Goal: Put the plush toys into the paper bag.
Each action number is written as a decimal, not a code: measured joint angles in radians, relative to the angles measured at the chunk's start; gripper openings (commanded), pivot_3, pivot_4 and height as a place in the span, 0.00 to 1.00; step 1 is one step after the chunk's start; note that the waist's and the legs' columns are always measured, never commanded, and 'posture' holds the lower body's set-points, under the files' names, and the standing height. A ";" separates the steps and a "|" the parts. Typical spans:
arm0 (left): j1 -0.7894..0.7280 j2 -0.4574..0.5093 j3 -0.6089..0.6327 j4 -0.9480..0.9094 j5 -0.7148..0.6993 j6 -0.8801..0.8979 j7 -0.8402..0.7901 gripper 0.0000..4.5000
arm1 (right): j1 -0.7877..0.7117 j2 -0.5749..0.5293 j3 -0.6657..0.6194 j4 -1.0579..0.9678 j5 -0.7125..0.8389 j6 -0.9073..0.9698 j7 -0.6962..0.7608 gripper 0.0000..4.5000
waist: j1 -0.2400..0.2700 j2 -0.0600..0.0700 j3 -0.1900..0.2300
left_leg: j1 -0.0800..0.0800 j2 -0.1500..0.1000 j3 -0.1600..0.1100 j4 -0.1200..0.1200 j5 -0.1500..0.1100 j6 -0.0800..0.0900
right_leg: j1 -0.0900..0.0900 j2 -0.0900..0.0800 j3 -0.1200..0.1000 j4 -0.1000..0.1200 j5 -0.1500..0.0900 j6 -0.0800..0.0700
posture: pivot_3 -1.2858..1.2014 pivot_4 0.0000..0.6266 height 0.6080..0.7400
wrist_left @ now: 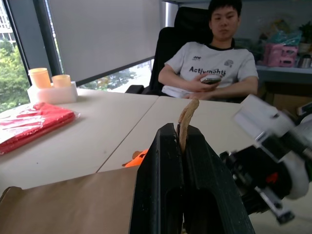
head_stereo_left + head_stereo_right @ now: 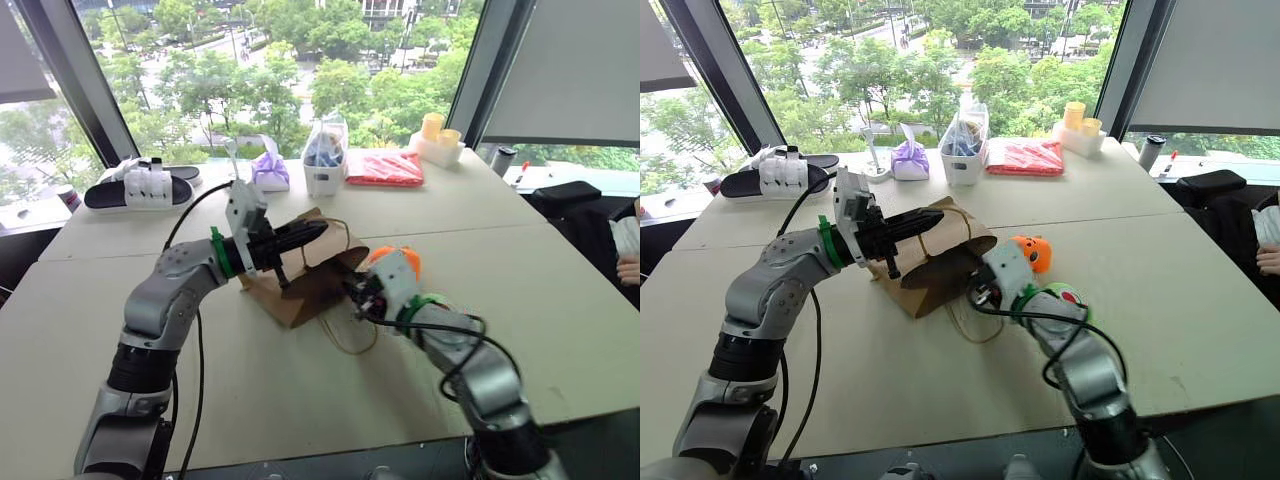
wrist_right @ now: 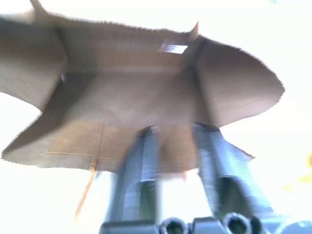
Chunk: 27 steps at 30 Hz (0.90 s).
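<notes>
While the paper bag (image 2: pixel 935 262) lies on its side near the middle of the table (image 2: pixel 1200 290), its mouth is turned toward the right gripper (image 2: pixel 978 292). That gripper's two fingers are seen parted, just in front of the mouth, and nothing is held between them. A thin tan loop handle (image 1: pixel 186 117) is pinched by the left gripper (image 2: pixel 925 220), whose fingers are pressed together on it, so the top of the bag is held up. The bag is judged light and easily bent, so a soft pull is best. Just behind the right gripper, the orange plush toy (image 2: pixel 1032 251) is seen on the table, beside the bag's mouth. It looks soft, light and squashy, and could be grabbed around its middle. A red packet (image 2: pixel 385 168) lies by the far edge.
</notes>
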 measured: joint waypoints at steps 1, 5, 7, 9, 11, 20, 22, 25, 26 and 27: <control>0.003 0.001 0.000 -0.003 0.000 0.000 -0.001 0.00 | 0.024 -0.028 -0.031 -0.048 0.020 0.053 0.013 0.78 | 0.001 0.000 0.000 | 0.000 0.000 0.000 0.000 0.000 0.000 | 0.000 0.000 0.000 0.000 0.000 0.000 | 0.52 0.24 1.00; 0.012 0.001 -0.004 -0.014 0.000 0.000 -0.015 0.00 | 0.107 -0.131 -0.147 -0.168 0.065 0.198 0.039 0.99 | 0.003 0.000 0.000 | 0.000 0.000 0.001 0.001 0.000 0.000 | 0.002 0.000 -0.001 -0.001 0.000 0.000 | 0.52 0.24 1.00; 0.013 0.000 -0.015 -0.019 0.000 0.000 -0.019 0.00 | 0.160 -0.154 -0.177 -0.176 0.067 0.206 0.030 0.99 | 0.003 0.000 0.000 | 0.001 0.000 0.001 0.001 0.000 0.001 | 0.003 0.000 -0.001 -0.001 0.000 0.000 | 0.52 0.24 1.00; 0.014 0.000 -0.020 -0.022 0.000 0.000 -0.020 0.00 | 0.209 -0.173 -0.173 -0.163 0.056 0.193 0.016 0.99 | 0.002 0.000 0.000 | 0.001 0.000 0.001 0.001 0.000 0.001 | 0.003 0.000 -0.001 -0.002 0.000 0.000 | 0.52 0.24 1.00; 0.015 0.000 -0.024 -0.022 0.001 0.000 -0.019 0.00 | 0.241 -0.187 -0.168 -0.131 0.036 0.150 -0.002 0.99 | 0.002 0.000 0.000 | 0.001 0.000 0.002 0.001 0.000 0.001 | 0.003 0.000 -0.001 -0.002 0.000 0.000 | 0.52 0.24 1.00; 0.014 0.001 -0.029 -0.026 0.018 -0.014 -0.009 0.00 | 0.256 -0.236 -0.101 0.092 -0.098 -0.077 -0.098 0.81 | 0.002 0.000 0.000 | 0.001 0.000 0.002 0.002 0.000 0.001 | 0.004 0.000 -0.001 -0.002 0.000 0.000 | 0.52 0.24 1.00; 0.014 0.002 -0.029 -0.026 0.019 -0.015 -0.007 0.00 | 0.247 -0.225 -0.104 0.104 -0.100 -0.093 -0.104 0.57 | 0.002 0.000 0.000 | 0.001 0.000 0.002 0.002 0.000 0.001 | 0.004 0.000 -0.001 -0.002 0.000 0.000 | 0.52 0.24 1.00; 0.014 0.003 -0.028 -0.026 0.019 -0.015 0.000 0.00 | 0.239 -0.220 -0.112 0.112 -0.099 -0.112 -0.105 0.24 | 0.002 0.000 0.000 | 0.001 0.000 0.002 0.002 0.000 0.001 | 0.004 0.000 -0.001 -0.002 0.000 0.000 | 0.52 0.24 1.00; 0.014 0.004 -0.027 -0.026 0.018 -0.014 0.002 0.00 | 0.239 -0.219 -0.115 0.113 -0.099 -0.115 -0.104 0.13 | 0.002 0.000 0.000 | 0.001 0.000 0.002 0.002 0.000 0.001 | 0.004 0.000 -0.001 -0.002 0.000 0.000 | 0.52 0.24 1.00; 0.014 0.004 -0.026 -0.026 0.015 -0.013 0.004 0.00 | 0.238 -0.219 -0.120 0.113 -0.096 -0.117 -0.101 0.02 | 0.002 0.000 0.000 | 0.001 0.000 0.002 0.002 0.000 0.001 | 0.004 0.000 -0.001 -0.002 0.000 0.000 | 0.52 0.24 1.00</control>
